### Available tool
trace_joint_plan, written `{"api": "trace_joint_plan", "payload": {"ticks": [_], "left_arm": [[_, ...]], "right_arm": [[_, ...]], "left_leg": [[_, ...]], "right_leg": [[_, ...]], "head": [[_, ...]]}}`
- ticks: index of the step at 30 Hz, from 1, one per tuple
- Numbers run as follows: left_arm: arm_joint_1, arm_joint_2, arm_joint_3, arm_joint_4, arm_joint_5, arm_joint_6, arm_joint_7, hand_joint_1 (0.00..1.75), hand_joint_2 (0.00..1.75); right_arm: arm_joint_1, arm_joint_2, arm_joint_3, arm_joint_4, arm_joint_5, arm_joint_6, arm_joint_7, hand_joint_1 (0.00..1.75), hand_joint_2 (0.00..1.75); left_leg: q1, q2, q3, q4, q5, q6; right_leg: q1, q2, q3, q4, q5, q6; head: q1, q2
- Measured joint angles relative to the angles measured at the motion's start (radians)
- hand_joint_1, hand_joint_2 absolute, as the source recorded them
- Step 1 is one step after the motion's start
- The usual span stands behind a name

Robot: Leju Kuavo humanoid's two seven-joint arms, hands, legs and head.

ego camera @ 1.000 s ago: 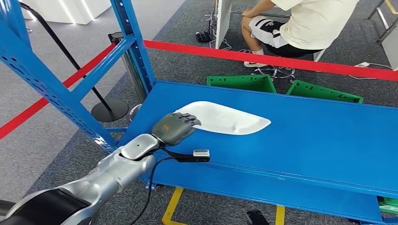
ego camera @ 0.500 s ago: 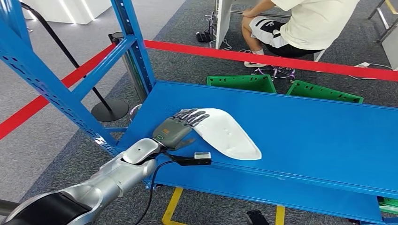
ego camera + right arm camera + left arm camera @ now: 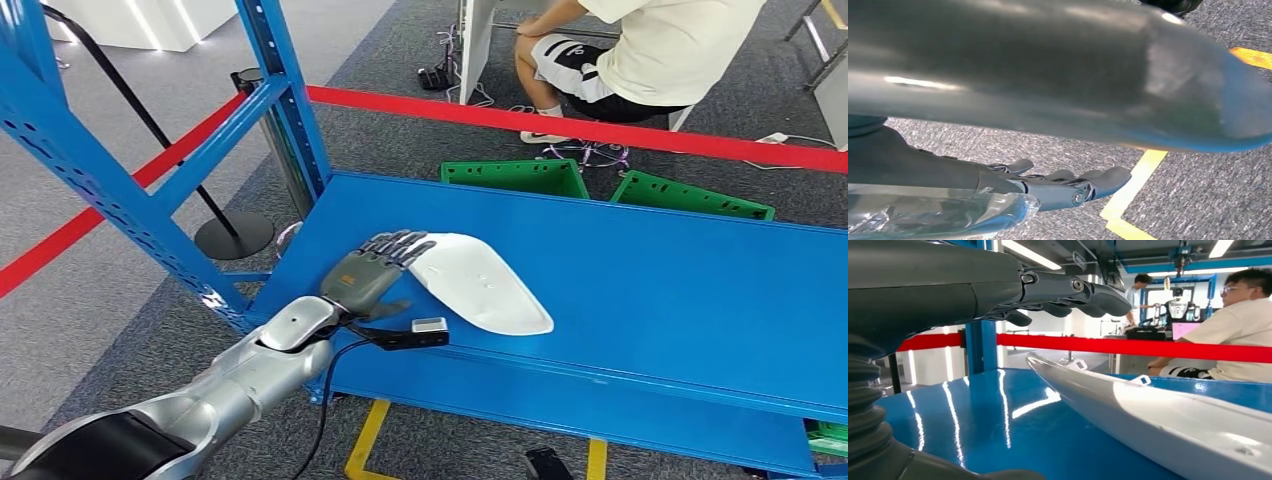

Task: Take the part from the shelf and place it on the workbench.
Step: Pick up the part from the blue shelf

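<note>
Blue shelf [image 3: 650, 290], white part [image 3: 480, 285] near front edge, spread left hand [image 3: 372, 272] alongside.

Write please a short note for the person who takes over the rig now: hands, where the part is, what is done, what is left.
Left hand: open, fingers stretched out over the near end of the part, no grasp.
Right hand: open, holds nothing, hangs over the floor.
Part: white, lies flat on the blue shelf near its front edge.
Done: left hand has reached the part.
Left: grip it, lift it off the shelf, put it on the workbench.
</note>
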Motion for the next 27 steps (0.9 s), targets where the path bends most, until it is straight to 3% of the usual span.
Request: {"api": "trace_joint_plan", "payload": {"ticks": [5,9,27], "left_arm": [[0.002,0.004,0.0,0.0,0.019,-0.003,0.013,0.0,0.0],[0.004,0.008,0.0,0.0,0.01,0.0,0.031,0.0,1.75],[-0.014,0.022,-0.085,0.04,-0.135,0.01,0.054,0.0,1.75]], "right_arm": [[0.0,0.0,0.0,0.0,0.0,-0.001,0.0,0.0,0.0],[0.0,0.0,0.0,0.0,0.0,-0.001,0.0,0.0,0.0],[-0.003,0.0,0.0,0.0,0.015,0.013,0.008,0.0,0.0]], "left_leg": [[0.0,0.0,0.0,0.0,0.0,0.0],[0.0,0.0,0.0,0.0,0.0,0.0],[0.0,0.0,0.001,0.0,0.0,0.0]], "right_leg": [[0.0,0.0,0.0,0.0,0.0,0.0],[0.0,0.0,0.0,0.0,0.0,0.0],[0.0,-0.001,0.002,0.0,0.0,0.0]], "head": [[0.0,0.0],[0.0,0.0],[0.0,0.0]]}}
